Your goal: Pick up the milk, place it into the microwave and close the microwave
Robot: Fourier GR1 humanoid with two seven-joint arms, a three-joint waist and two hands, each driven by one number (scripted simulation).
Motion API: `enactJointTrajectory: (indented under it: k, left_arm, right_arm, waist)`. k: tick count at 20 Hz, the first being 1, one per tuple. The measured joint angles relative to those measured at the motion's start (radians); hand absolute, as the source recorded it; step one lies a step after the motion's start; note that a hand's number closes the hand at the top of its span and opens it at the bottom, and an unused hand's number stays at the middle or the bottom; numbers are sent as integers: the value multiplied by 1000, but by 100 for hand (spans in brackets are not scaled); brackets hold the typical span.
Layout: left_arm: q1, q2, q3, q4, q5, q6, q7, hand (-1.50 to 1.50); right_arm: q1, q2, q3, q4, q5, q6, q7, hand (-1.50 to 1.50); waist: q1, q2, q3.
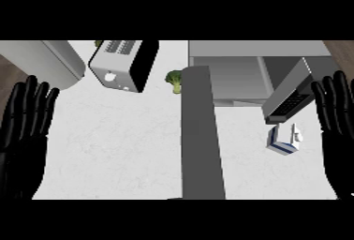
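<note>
A white milk carton [284, 139] with blue stripes stands on the white counter [117, 150], low at the right. Behind it the grey microwave [239, 75] has its cavity showing, and its door [294, 93] swings out toward me at the left of the cavity. My right hand [336, 117] rests open at the right edge, fingers up, a little right of the carton and not touching it. At the left edge my left hand [26, 117] rests open the same way, far from the carton.
A toaster [123, 63] lies at the back left, with a grey appliance [41, 63] beside it. A broccoli floret [175, 80] sits between toaster and microwave. The microwave door, a tall dark grey panel [202, 136], runs down the middle of the view.
</note>
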Motion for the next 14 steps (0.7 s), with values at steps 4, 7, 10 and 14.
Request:
enactJointTrajectory:
  k: [4, 7, 10, 14]
  left_arm:
    - [-33, 21, 39, 37, 26, -18, -29, -150]
    - [-64, 22, 70, 124, 56, -27, -63, -150]
    - [-32, 14, 86, 123, 97, -33, -38, -150]
    - [4, 35, 134, 127, 162, -70, -40, -150]
  right_arm:
    - [-17, 2, -26, 21, 6, -12, -19, -150]
    - [-33, -7, -45, 71, 21, -17, -29, -150]
    - [-25, -25, -53, 70, 11, 0, 16, -150]
    - [-6, -22, -37, 44, 32, -2, 59, -150]
  waist:
    - [-5, 19, -12]
    - [-8, 25, -16]
    - [-6, 27, -18]
    - [-6, 28, -19]
